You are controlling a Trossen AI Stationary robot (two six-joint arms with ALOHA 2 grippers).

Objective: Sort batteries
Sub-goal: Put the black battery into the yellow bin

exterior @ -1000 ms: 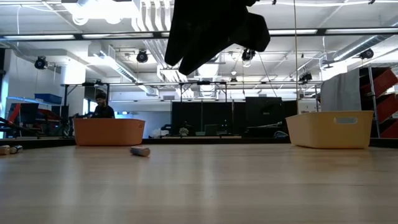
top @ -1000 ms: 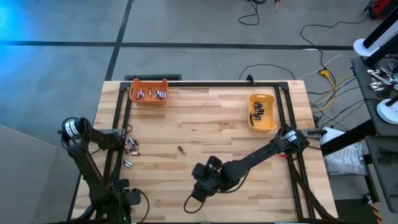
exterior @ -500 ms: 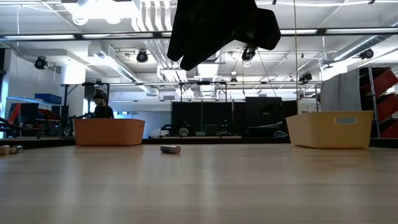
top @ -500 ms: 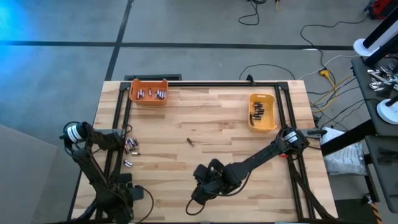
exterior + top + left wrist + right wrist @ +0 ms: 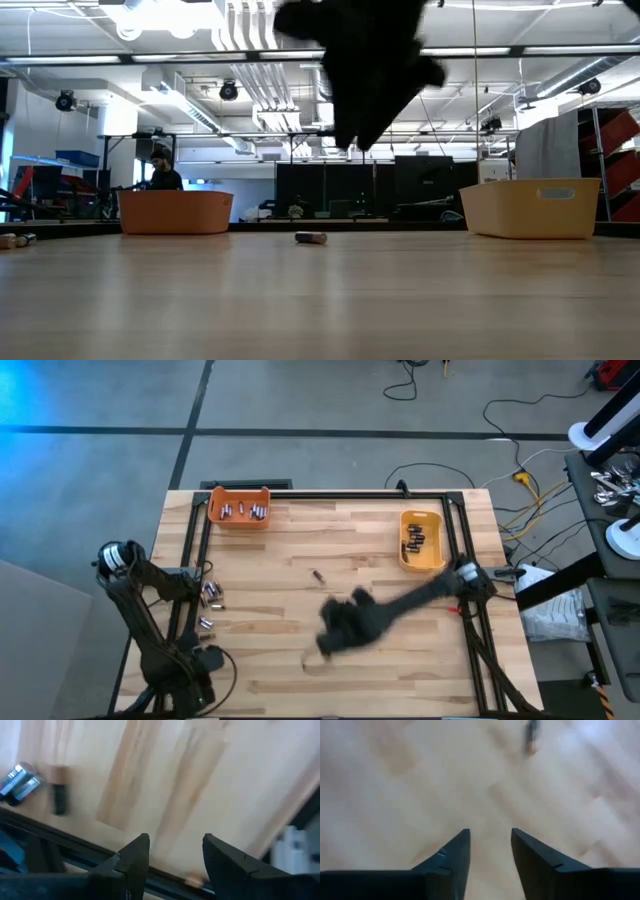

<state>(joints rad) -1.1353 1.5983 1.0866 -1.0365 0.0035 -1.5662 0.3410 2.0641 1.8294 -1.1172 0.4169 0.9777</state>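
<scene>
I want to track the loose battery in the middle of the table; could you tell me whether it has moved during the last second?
Yes. In the high view the loose battery has rolled away from the pile at the table's left edge, toward the yellow bin, and it lies free of both hands.

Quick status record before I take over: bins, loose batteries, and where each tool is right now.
orange bin: far left, silvery batteries inside
yellow bin: far right, dark batteries inside
stray battery: alone mid-table, lying flat
loose batteries: cluster at the left edge
right tool: open, empty, above mid-table, pointed toward the stray battery
left tool: open, empty, at the near-left edge
</scene>
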